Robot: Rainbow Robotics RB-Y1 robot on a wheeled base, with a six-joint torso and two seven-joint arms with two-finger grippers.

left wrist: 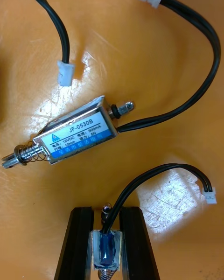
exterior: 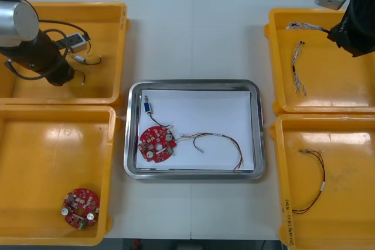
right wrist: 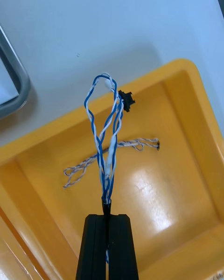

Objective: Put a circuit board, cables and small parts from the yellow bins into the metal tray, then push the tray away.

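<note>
Your right gripper is pinched tight on the black band around a blue-white cable, whose loop hangs beyond the fingertips over a bin. The tray lies past that bin's wall. Held by so little, the cable could slip out or catch the wall on the way across. Your left gripper is clamped on a small part. Its black lead may snag the second part just ahead.
</note>
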